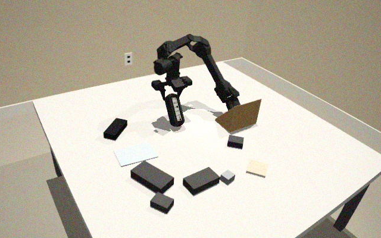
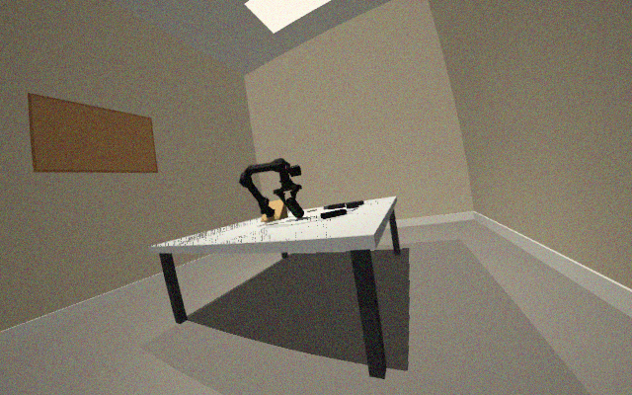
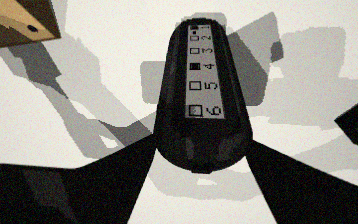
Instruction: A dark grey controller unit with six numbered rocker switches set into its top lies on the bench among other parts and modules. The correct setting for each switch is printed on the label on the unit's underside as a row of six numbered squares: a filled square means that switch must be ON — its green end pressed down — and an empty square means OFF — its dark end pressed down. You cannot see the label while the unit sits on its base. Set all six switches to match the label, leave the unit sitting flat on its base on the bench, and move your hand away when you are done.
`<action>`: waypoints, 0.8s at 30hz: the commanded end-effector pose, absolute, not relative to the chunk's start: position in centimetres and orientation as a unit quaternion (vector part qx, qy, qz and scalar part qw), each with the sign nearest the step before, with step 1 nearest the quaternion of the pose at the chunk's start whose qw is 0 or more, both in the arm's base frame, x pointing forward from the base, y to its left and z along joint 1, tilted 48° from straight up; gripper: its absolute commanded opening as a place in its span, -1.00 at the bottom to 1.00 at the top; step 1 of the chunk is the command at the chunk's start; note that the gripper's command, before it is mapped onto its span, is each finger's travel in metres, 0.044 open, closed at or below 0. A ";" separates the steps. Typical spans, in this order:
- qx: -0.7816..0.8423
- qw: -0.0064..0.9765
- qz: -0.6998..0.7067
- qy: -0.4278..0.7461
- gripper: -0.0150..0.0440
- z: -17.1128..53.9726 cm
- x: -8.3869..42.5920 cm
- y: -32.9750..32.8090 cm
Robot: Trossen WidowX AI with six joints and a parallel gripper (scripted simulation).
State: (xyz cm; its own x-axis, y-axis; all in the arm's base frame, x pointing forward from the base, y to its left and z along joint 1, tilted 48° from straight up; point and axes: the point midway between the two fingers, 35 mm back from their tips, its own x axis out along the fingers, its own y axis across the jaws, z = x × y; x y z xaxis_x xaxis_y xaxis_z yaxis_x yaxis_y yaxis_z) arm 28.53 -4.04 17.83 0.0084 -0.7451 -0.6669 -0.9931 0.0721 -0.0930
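Note:
The dark controller unit (image 1: 169, 108) (image 2: 295, 207) (image 3: 172, 107) stands steeply tilted under the hand, its rounded upper end between the fingertips. My gripper (image 1: 172, 96) (image 3: 199, 141) is shut on it. Whether its lower end touches the bench cannot be told. The white underside label (image 1: 177, 110) (image 3: 205, 94) faces the wrist camera. In the wrist view square 4 is filled and square 1, at the far end, looks dark. Squares 2, 3, 5 and 6 look empty. The switches are hidden on the far side.
A brown angled block (image 1: 241, 117) (image 3: 35, 17) stands by the arm's base. A black block (image 1: 115, 128) and pale blue sheet (image 1: 136, 154) lie left. Dark modules (image 1: 152, 176) (image 1: 200, 179) (image 1: 162, 202) (image 1: 235, 141), a grey cube (image 1: 227, 175) and tan tile (image 1: 257, 167) lie forward.

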 end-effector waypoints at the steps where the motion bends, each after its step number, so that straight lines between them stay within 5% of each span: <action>1: -0.645 0.291 0.215 0.673 0.65 17.7 28.4 -4.5; 24: -0.645 0.291 0.214 0.673 0.65 17.9 28.2 -6.3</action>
State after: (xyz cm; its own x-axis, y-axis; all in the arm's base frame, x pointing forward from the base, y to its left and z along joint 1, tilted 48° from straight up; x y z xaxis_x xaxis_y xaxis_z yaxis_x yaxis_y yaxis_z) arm 28.38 -6.05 18.18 0.0077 -0.7478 -0.6638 -0.9927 0.0741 -0.0950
